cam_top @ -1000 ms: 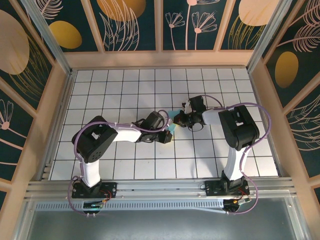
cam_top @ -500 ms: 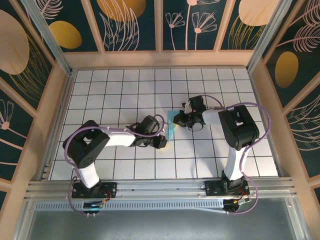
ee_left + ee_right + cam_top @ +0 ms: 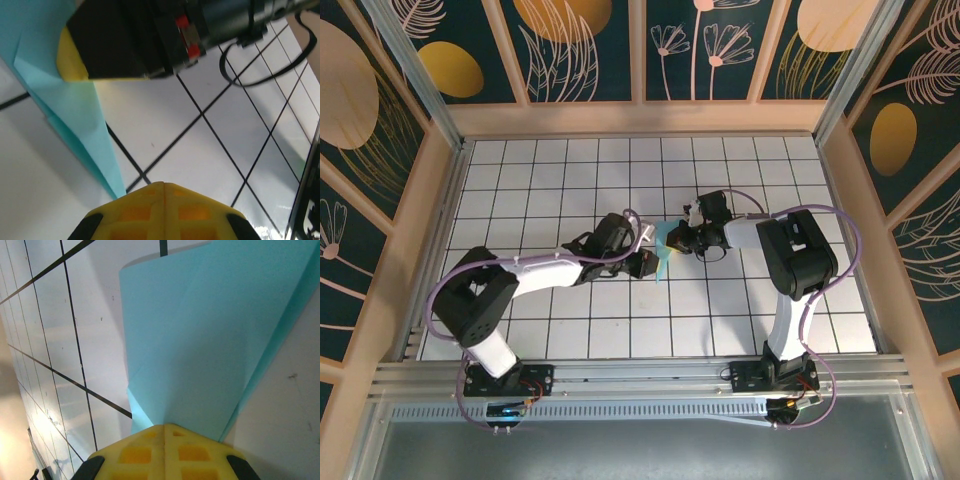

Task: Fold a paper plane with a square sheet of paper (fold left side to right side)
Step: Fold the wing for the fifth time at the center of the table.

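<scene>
Two claws meet mid-table over the slim, creased light-blue paper plane (image 3: 82,117), which lies on the white grid-tiled table (image 3: 570,330) between them. Your right claw (image 3: 165,432) is pressed together, its yellow tips set on the plane's wider part. The paper runs under them, so you cannot tell whether any layer is pinched. Your left claw (image 3: 163,192) is pressed together too, gripping nothing, just beside the pointed tip. From above, both wrists cover most of the paper plane, leaving you a thin blue sliver. The right wrist view cuts off its far edges.
</scene>
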Robot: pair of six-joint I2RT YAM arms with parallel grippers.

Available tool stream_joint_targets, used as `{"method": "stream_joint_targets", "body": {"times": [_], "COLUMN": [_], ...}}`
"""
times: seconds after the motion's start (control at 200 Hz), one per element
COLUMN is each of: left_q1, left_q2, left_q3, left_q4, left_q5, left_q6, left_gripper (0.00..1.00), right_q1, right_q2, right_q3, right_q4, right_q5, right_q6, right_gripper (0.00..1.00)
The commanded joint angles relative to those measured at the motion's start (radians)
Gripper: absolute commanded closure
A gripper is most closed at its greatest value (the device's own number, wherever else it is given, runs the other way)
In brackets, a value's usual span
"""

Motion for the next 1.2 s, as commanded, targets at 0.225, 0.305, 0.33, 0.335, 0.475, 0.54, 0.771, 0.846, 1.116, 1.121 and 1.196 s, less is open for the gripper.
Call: {"method": "stream_joint_targets", "body": {"times": [0.225, 0.305, 0.33, 0.335, 0.475, 0.54, 0.771, 0.846, 1.116, 1.121, 1.196], "left_q1": [0.007, 0.008, 0.007, 0.007, 0.006, 0.007, 0.005, 0.005, 0.005, 0.005, 0.005], "left_q2": [0.176, 0.201, 0.211, 0.212, 0.250, 0.261, 0.280, 0.284, 0.285, 0.285, 0.284], "left_q3": [0.128, 0.138, 0.141, 0.142, 0.144, 0.142, 0.152, 0.146, 0.123, 0.123, 0.123], "left_q4": [0.041, 0.031, 0.026, 0.026, 0.014, -0.001, -0.075, -0.083, -0.087, -0.087, -0.087], "left_q5": [0.003, -0.014, -0.019, -0.020, -0.051, -0.068, -0.104, -0.107, -0.118, -0.118, -0.117], "left_q6": [-0.006, 0.002, 0.001, 0.001, -0.003, -0.003, 0.002, 0.000, -0.007, -0.007, -0.007], "left_gripper": [1.00, 1.00, 1.00, 1.00, 1.00, 1.00, 1.00, 1.00, 1.00, 1.00, 1.00], "right_q1": [0.017, 0.017, 0.017, 0.018, 0.018, 0.018, 0.017, 0.018, -0.012, -0.013, -0.022], "right_q2": [0.086, 0.084, 0.083, 0.082, 0.077, 0.070, 0.038, 0.021, -0.038, -0.037, -0.025], "right_q3": [-0.036, -0.037, -0.039, -0.040, -0.039, -0.031, 0.025, 0.046, 0.094, 0.096, 0.110], "right_q4": [-0.085, -0.084, -0.083, -0.083, -0.083, -0.085, -0.104, -0.101, -0.085, -0.085, -0.080], "right_q5": [0.119, 0.121, 0.121, 0.120, 0.118, 0.116, 0.102, 0.087, 0.080, 0.080, 0.075], "right_q6": [-0.029, -0.029, -0.028, -0.028, -0.026, -0.028, -0.028, -0.026, -0.024, -0.024, -0.026], "right_gripper": [1.00, 1.00, 1.00, 1.00, 1.00, 1.00, 1.00, 1.00, 1.00, 1.00, 1.00]}}
